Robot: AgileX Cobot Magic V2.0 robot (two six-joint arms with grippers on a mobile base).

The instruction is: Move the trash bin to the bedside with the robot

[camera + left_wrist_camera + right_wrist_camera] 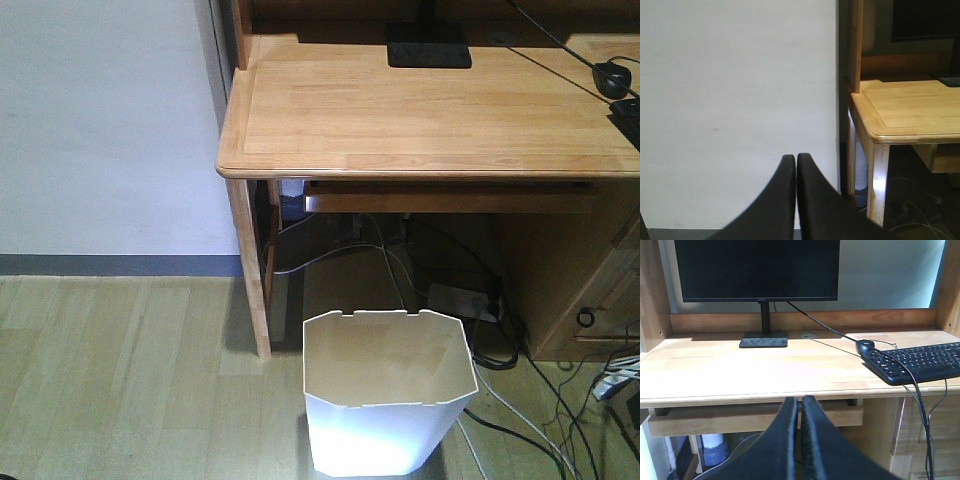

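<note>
From the front, the trash bin is standing upright on the wooden floor. It is sitting just in front of the desk, near the desk leg. Cables are trailing across the floor behind and beside it. Only this view is showing the bin, and neither gripper is appearing here.

The left wrist camera is showing the left gripper with its two black fingers pressed together and holding nothing. It is facing a pale wall, with the desk's corner off to one side.

The right wrist camera is showing the right gripper, its fingers likewise pressed together with nothing between them. It is pointing at the desk front. On the desktop a monitor is standing, and a keyboard and mouse are lying beside it.
</note>
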